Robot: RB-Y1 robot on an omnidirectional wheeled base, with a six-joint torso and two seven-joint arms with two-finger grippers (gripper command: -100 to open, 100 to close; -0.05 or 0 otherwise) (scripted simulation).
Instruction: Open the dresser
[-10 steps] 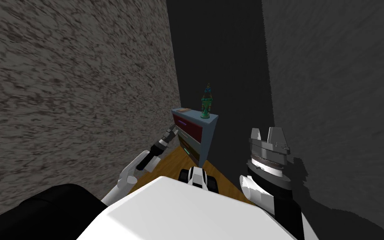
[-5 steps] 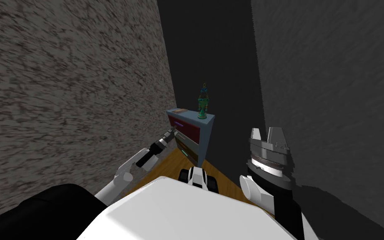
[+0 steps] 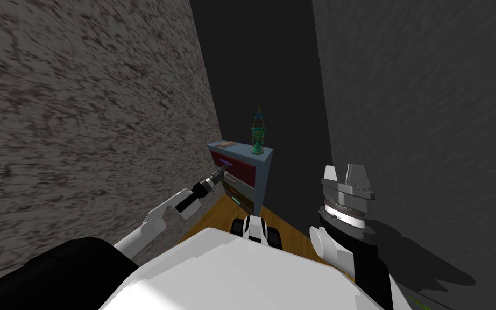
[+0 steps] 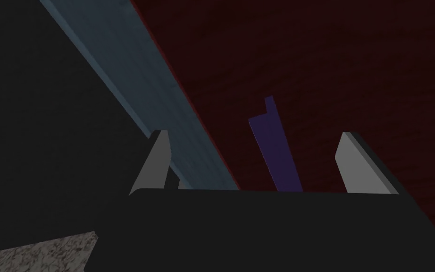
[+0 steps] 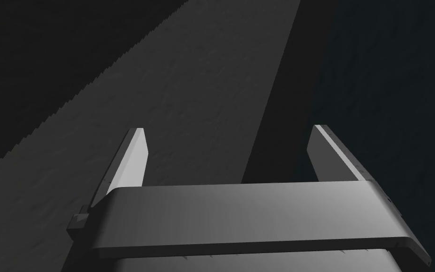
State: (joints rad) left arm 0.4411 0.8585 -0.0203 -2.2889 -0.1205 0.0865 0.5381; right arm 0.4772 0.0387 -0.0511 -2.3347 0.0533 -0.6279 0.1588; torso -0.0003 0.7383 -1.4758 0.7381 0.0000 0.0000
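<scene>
Reaching out toward 11 o'clock, the left gripper [image 3: 221,173] is pointing at the top drawer [image 3: 237,168] of the dresser [image 3: 266,175]. The dresser is standing at about 12 o'clock, in a corner, with a speckled wall [image 3: 80,107] at its 9 o'clock side. It is a blue-grey box with dark red, grey and brown drawer fronts stacked from top to bottom, and it is sitting on a brown wood floor [image 3: 222,215].

Up close, the left gripper [image 4: 253,133] is holding its two fingers [image 4: 157,156] wide apart. The purple handle [image 4: 275,151] of the top drawer is lying between them, and neither finger is pressing on it. What is inside the drawers is hidden.

On top of the dresser a green ornament [image 3: 257,137] is standing upright, and a flat brown thing [image 3: 228,143] is lying at its 9 o'clock side.

The right gripper [image 3: 347,171] is hanging in the air at about 2 o'clock, well apart from the dresser, with its fingers [image 5: 134,156] apart too and holding nothing.
</scene>
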